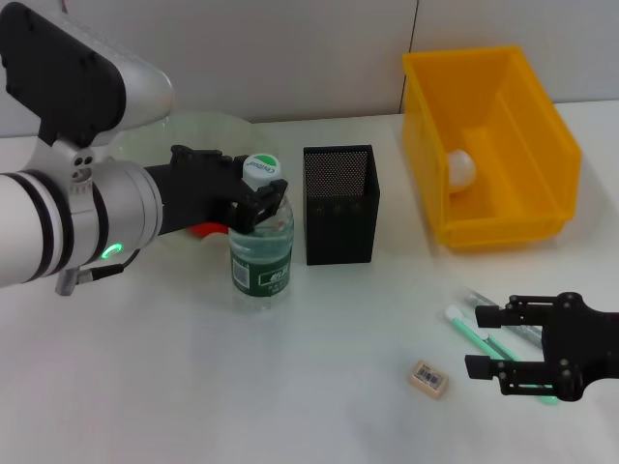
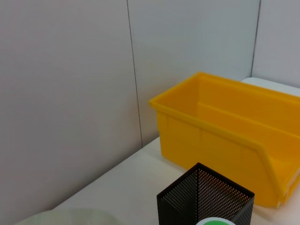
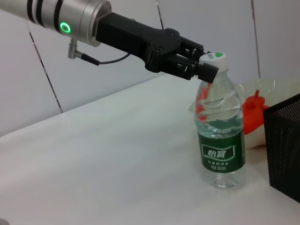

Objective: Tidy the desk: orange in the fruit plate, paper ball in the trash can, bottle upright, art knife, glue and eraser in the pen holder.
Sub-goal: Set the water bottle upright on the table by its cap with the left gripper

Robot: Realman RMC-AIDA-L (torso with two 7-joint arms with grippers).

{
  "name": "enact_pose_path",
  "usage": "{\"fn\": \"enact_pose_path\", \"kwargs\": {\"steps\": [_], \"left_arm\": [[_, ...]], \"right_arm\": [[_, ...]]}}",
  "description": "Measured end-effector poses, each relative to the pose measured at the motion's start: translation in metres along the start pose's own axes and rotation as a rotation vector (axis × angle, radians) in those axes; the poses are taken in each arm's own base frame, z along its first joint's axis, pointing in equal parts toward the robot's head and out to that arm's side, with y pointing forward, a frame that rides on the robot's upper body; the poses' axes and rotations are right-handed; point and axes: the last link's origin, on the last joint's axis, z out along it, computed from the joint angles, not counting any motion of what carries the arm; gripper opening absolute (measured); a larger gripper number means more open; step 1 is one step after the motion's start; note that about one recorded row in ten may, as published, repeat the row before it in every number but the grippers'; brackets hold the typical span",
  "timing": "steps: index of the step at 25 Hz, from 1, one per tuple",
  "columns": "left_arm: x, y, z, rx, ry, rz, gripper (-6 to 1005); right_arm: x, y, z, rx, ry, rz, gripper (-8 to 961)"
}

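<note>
Clear plastic bottle (image 1: 262,242), upright: left pincer (image 1: 253,198) seemingly clamps its neck; we release gently. Right pincer (image 1: 503,358) open, empty.

white "怡寶" on the bottle's (image 3: 221,140) green label

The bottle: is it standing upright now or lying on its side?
Upright. The bottle stands on its base on the table, white cap on top, beside the pen holder. The left pincer is at its neck.

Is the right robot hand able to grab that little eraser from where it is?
Probably yes. The right gripper hovers open just beside the eraser, with some thin green things lying under it.
</note>
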Motion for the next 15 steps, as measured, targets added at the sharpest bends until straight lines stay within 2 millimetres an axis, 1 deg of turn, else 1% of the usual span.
{"fn": "enact_pose_path", "kwargs": {"steps": [15], "left_arm": [[-0.009, -0.004, -0.012, 0.027, -0.001, -0.023, 444]], "right_arm": [[-0.002, -0.001, 0.003, -0.006, 0.0, -0.003, 670]]}}
